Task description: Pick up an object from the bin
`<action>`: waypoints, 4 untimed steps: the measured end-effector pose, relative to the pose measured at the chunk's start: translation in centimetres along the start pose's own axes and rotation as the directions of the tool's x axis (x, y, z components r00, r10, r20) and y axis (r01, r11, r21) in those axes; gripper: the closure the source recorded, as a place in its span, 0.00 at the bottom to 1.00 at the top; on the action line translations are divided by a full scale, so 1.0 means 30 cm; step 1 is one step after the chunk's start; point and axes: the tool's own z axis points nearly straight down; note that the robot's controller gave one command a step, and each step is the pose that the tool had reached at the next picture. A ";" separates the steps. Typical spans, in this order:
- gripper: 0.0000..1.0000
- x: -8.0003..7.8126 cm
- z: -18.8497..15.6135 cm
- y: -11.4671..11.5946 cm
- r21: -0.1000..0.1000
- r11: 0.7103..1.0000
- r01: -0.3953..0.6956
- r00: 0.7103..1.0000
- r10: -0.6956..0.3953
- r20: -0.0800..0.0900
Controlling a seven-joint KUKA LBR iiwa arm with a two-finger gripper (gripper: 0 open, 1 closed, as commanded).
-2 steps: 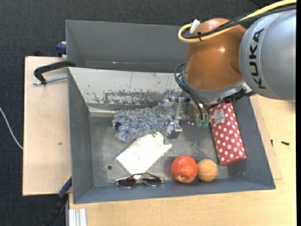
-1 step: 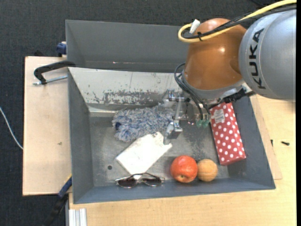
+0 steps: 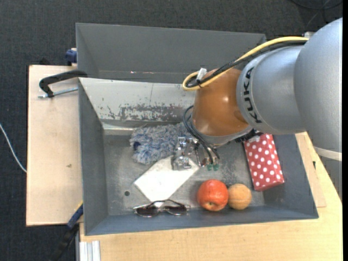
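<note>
My gripper [image 3: 195, 159] hangs low in the middle of the bin, open, with nothing seen between its fingers. Its left finger [image 3: 182, 157] is at the upper right edge of a flat white card [image 3: 162, 181] that lies tilted on the bin floor. A crumpled blue-and-white cloth [image 3: 154, 142] lies just to the left of the gripper, touching the card's top edge. A red apple [image 3: 212, 194] sits a short way below the gripper, with a round tan fruit [image 3: 239, 196] against its right side.
A red box with white dots [image 3: 263, 161] leans at the bin's right wall, partly under the arm. Dark sunglasses [image 3: 160, 208] lie along the front wall. The arm and its orange cover hide the bin's back right.
</note>
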 end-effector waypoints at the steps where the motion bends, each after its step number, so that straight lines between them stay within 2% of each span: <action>1: 1.00 0.000 0.000 0.000 0.000 1.000 0.000 1.000 0.000 0.000; 2: 0.00 -0.131 -0.296 0.184 -0.002 0.979 -0.206 0.979 0.206 0.003; 3: 0.00 -0.126 -0.289 0.180 0.001 0.978 -0.206 0.978 0.206 -0.002; 4: 0.00 -0.156 -0.128 0.146 -0.001 0.987 -0.163 0.987 0.163 0.003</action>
